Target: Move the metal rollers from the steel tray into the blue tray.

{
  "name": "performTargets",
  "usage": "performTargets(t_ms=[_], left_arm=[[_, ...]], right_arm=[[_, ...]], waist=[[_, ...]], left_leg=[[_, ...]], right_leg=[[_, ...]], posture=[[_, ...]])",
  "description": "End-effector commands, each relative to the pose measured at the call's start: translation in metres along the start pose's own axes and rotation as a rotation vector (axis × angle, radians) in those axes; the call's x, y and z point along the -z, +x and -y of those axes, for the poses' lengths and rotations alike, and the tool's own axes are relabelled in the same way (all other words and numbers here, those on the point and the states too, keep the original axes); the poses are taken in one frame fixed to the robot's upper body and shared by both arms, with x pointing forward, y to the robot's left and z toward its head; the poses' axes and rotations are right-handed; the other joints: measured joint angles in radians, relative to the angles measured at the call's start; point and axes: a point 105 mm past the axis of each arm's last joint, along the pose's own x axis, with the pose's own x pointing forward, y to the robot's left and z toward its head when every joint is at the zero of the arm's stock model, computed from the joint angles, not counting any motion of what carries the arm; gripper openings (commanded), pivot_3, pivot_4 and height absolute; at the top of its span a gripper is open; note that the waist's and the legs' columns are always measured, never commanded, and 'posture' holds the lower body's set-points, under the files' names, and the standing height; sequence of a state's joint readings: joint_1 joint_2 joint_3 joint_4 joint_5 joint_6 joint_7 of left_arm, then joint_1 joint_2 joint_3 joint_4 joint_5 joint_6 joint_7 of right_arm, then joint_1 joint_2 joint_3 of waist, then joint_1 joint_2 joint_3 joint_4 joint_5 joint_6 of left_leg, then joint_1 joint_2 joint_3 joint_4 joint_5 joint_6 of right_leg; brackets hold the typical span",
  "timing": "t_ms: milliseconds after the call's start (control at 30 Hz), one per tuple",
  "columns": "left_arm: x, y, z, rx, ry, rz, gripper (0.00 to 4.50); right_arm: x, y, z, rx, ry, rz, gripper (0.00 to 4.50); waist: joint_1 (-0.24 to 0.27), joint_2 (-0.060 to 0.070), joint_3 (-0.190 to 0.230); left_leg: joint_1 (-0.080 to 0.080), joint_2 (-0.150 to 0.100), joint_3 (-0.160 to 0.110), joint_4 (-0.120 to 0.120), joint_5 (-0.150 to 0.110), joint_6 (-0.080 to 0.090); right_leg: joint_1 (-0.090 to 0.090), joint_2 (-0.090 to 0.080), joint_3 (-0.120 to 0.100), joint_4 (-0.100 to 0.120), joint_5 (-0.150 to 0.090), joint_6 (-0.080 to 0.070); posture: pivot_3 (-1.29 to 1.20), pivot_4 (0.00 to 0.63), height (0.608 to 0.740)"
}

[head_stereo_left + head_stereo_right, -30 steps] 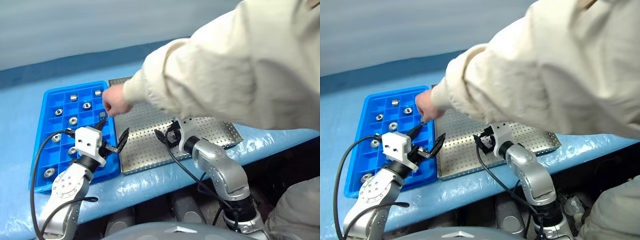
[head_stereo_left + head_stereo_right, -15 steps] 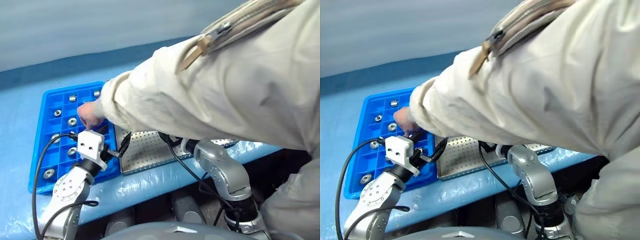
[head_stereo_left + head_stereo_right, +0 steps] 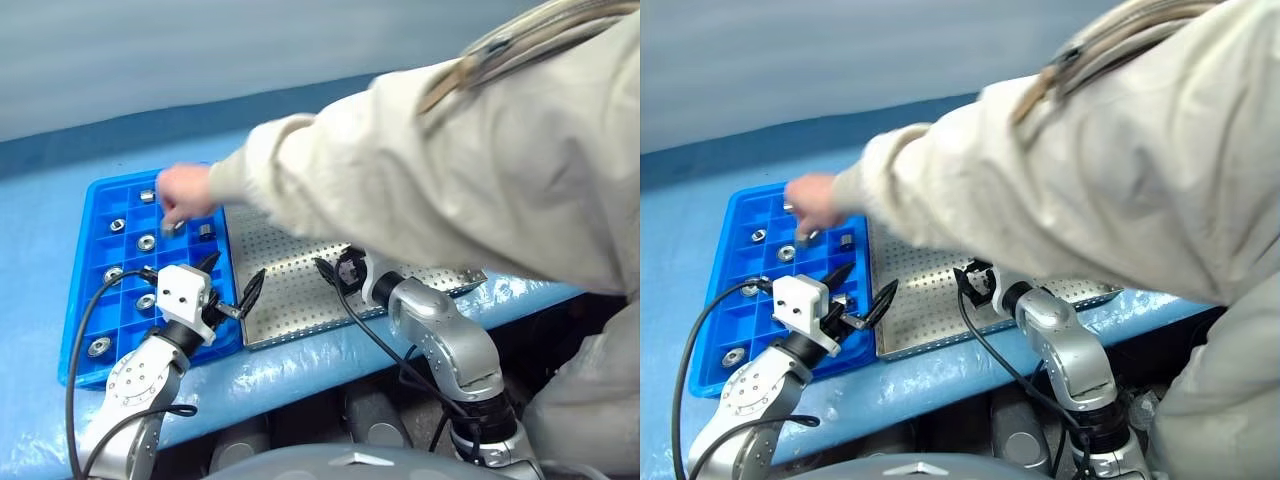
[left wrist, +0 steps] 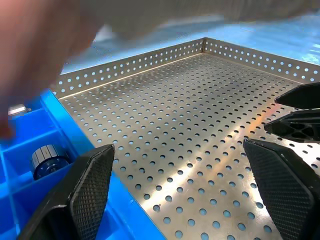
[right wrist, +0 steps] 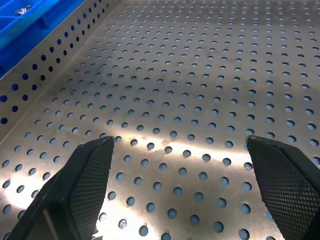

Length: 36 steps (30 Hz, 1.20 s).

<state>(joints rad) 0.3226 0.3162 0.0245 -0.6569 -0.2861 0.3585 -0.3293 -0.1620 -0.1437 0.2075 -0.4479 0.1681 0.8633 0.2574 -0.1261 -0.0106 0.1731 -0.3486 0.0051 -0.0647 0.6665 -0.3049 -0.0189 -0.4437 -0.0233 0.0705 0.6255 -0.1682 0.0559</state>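
Observation:
The blue tray (image 3: 88, 300) lies at the left with several metal rollers (image 3: 146, 242) in its compartments. One roller (image 4: 47, 160) sits near the wall beside the steel tray (image 3: 290, 300). My left gripper (image 3: 232, 278) hangs open over the seam between the two trays. My right gripper (image 3: 335, 272) is open low over the steel tray, and the floor (image 5: 180, 100) between its fingers is bare perforated metal. A person's hand (image 3: 185, 195) reaches over the blue tray's far part with a small silver piece at its fingertips.
The person's sleeve and arm (image 3: 420, 170) stretch across the steel tray's far half above my right arm. Both trays rest on a blue-covered table (image 3: 40, 200) whose front edge runs just below them. The tips of the right gripper's fingers (image 4: 300, 117) show in the left wrist view.
The person's hand has moved from the seam between the trays across the blue tray toward its far part, and the arm has swung with it. Both grippers stayed in place, open.

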Motion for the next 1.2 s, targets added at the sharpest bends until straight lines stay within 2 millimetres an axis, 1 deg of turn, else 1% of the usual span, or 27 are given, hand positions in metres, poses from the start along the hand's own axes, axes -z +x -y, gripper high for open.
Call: performTargets(t_ms=[33,500,633,733,967,1100,1200], left_arm=[[-0.006,0.000,0.001,0.008,0.009,0.034,4.50],[-0.004,0.000,0.004,0.021,0.001,0.031,4.50],[-0.004,-0.001,0.005,0.021,-0.001,0.030,4.50],[-0.004,0.000,0.006,0.023,-0.004,0.031,4.50],[-0.006,0.003,0.009,0.030,-0.007,0.043,4.50],[-0.006,0.003,0.009,0.028,-0.003,0.045,4.50],[-0.007,0.003,0.009,0.026,-0.001,0.047,4.50]], right_arm=[[-0.008,-0.001,-0.003,-0.014,-0.005,0.026,4.47],[-0.010,0.000,-0.003,-0.004,-0.004,0.029,4.47],[-0.017,0.005,0.005,0.084,-0.007,0.060,4.47],[-0.025,0.012,0.012,0.171,-0.015,0.106,4.47],[-0.034,0.039,0.014,0.235,0.012,0.138,4.47],[-0.042,0.056,0.022,0.312,0.016,0.151,4.47],[-0.047,0.064,0.028,0.356,0.037,0.160,4.47]], waist=[[0.002,0.000,0.000],[0.004,0.000,0.000],[0.002,0.000,0.000],[0.001,0.000,0.000],[-0.003,-0.001,0.000],[-0.003,-0.001,0.000],[-0.001,-0.001,0.000]], left_leg=[[0.000,0.000,0.000,0.000,0.000,0.000],[0.000,0.000,0.000,0.000,0.000,0.000],[0.000,0.000,0.000,0.000,0.000,0.000],[0.001,0.000,0.000,0.000,0.000,0.000],[0.001,0.001,0.000,0.000,0.000,0.000],[0.001,0.001,0.000,-0.001,0.000,0.000],[0.001,0.001,0.000,-0.001,0.000,0.000]], right_leg=[[0.000,0.000,0.000,0.000,0.000,0.000],[0.000,0.000,0.000,0.000,0.000,0.000],[0.000,0.000,0.000,0.000,0.000,0.000],[0.000,0.000,0.000,0.001,0.000,0.000],[0.000,0.001,0.000,0.001,0.000,0.000],[0.000,0.001,0.000,0.001,0.000,0.000],[0.000,0.001,0.000,0.001,0.001,0.000]], posture=[[-0.10,0.150,0.740],[-0.09,0.150,0.740],[-0.09,0.150,0.740],[-0.10,0.150,0.740],[-0.09,0.150,0.740],[-0.08,0.150,0.740],[-0.07,0.150,0.740]])
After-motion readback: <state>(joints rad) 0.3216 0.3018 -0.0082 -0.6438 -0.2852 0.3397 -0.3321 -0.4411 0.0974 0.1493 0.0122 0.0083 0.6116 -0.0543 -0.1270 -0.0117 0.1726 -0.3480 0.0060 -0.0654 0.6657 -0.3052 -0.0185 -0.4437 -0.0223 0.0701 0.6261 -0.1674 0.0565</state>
